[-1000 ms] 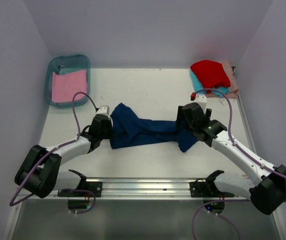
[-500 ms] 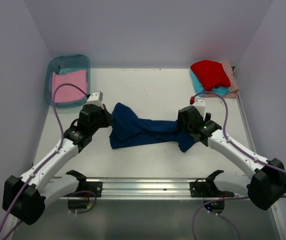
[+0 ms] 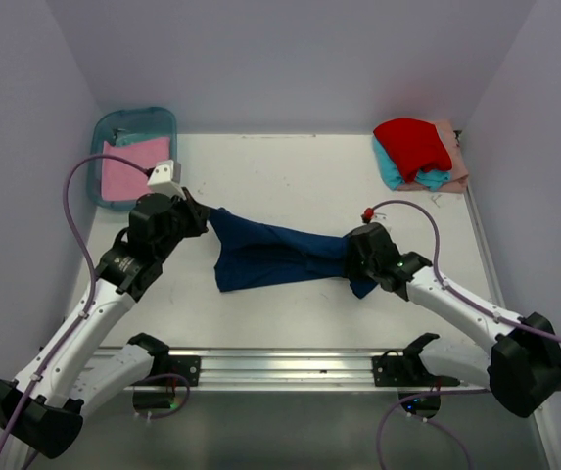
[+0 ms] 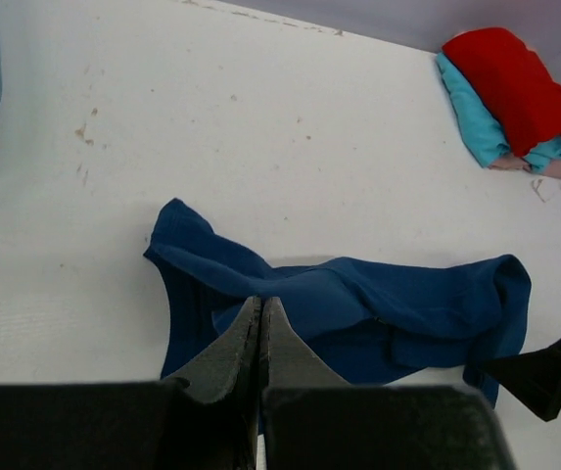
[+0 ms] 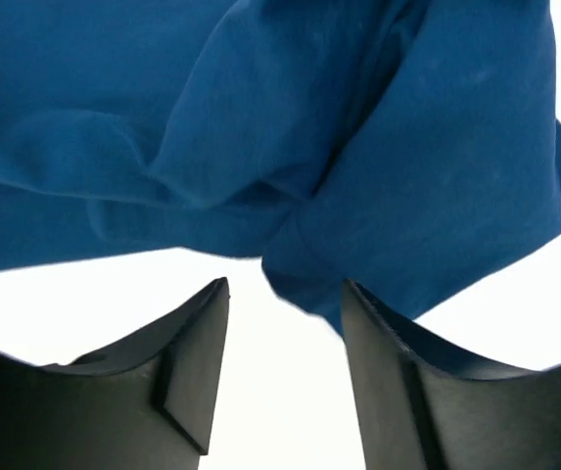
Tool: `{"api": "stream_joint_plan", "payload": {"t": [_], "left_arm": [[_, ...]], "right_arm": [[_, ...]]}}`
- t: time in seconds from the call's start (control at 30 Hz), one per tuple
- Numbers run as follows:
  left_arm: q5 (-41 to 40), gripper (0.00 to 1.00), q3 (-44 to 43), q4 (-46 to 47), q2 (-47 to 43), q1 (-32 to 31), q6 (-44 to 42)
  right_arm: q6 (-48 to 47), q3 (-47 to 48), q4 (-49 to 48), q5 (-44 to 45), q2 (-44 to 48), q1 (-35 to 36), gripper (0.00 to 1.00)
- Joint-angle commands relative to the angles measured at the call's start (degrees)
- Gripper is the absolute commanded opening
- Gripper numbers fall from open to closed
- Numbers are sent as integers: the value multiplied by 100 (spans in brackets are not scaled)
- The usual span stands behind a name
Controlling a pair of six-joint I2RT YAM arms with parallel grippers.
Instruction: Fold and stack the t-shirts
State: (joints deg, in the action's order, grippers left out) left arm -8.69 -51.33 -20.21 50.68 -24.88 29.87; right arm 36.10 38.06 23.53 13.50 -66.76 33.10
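Observation:
A navy blue t-shirt [image 3: 270, 257] lies bunched and stretched sideways across the middle of the table; it also shows in the left wrist view [image 4: 407, 304] and the right wrist view [image 5: 309, 117]. My left gripper [image 3: 200, 215] is shut on the shirt's left end [image 4: 260, 304] and holds it well above the table. My right gripper [image 3: 353, 262] is open at the shirt's right end, its jaws [image 5: 285, 284] low over the cloth edge. A red shirt [image 3: 414, 142] lies on teal [image 3: 397, 174] and peach [image 3: 454, 162] ones at the back right. No print shows.
A teal plastic bin [image 3: 104, 132] at the back left holds a pink shirt [image 3: 128, 166]. The metal rail [image 3: 280, 364] with both arm bases runs along the near edge. Purple walls close in the left, right and back.
My left gripper has risen and moved back-left, pulling the shirt's left end with it. My right gripper has shifted slightly toward the near side at the shirt's right end.

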Motion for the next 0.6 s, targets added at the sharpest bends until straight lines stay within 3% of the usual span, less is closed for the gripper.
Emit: {"api": "stream_joint_plan", "payload": {"t": [0.0, 0.17, 0.3, 0.33, 0.43, 0.5, 0.57], "left_arm": [[-203, 0, -281, -168, -14, 1, 37], [-282, 0, -640, -221, 30, 1, 19], [-318, 0, -887, -308, 56, 1, -33], [-370, 0, -931, -361, 91, 1, -51], [-397, 0, -1080, -423, 118, 1, -86], [-397, 0, -1168, -423, 127, 1, -95], [-362, 0, -1212, -423, 153, 1, -95]], "right_arm": [[126, -97, 99, -234, 541, 21, 51], [91, -229, -102, -408, 358, 30, 46], [196, -247, -673, -900, -169, 30, 29], [239, -221, -813, -962, -223, 38, 15], [319, -185, -920, -1068, -311, 170, 3], [372, -194, -964, -998, -294, 337, 9], [381, -168, -964, -770, -372, 434, 30]]}}
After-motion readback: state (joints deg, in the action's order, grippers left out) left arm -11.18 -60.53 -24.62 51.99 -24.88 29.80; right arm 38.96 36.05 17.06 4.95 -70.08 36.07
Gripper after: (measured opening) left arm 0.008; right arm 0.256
